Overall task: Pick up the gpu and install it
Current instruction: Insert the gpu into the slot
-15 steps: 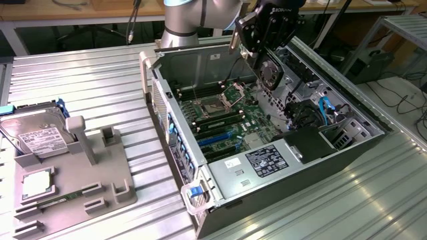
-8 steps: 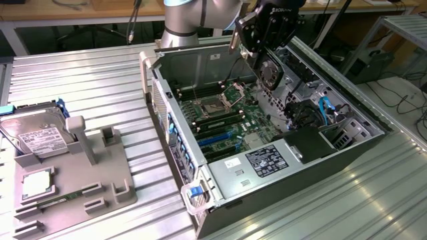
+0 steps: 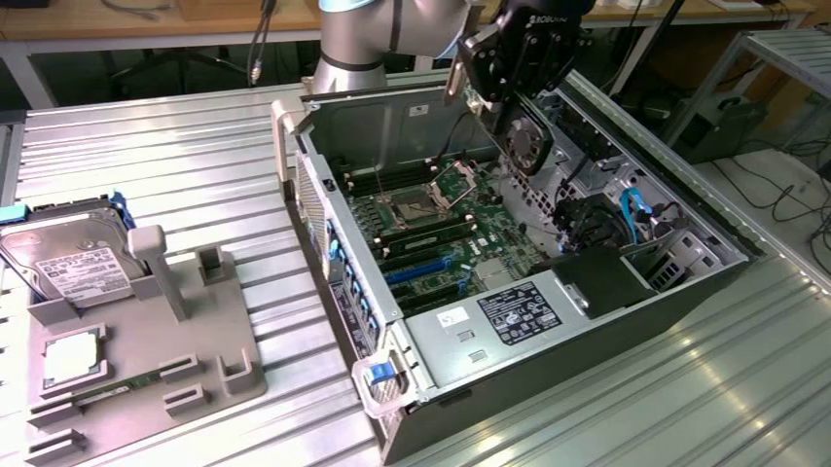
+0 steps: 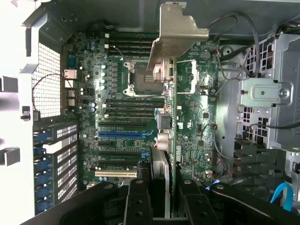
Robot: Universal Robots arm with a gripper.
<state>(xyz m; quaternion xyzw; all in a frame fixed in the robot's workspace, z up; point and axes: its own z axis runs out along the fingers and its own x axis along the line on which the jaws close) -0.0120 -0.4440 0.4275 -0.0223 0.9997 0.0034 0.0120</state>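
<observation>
While the gripper (image 3: 517, 89) hangs above the open case (image 3: 377, 126), its fingers (image 4: 137, 202) are clamped tight on the gpu (image 4: 160, 166), one on each face of the card, so it's held edge-down and clear of everything inside the case. The card sits over the motherboard (image 4: 140, 117), up near the CPU socket (image 4: 140, 77) end of the case, with its silvery bracket (image 4: 176, 40) sticking out away from the fingers. Off to the exterior view's left of the case, the hard drive (image 3: 72, 258) rests in a gray holder (image 3: 195, 331) on the desk (image 3: 169, 156).
</observation>
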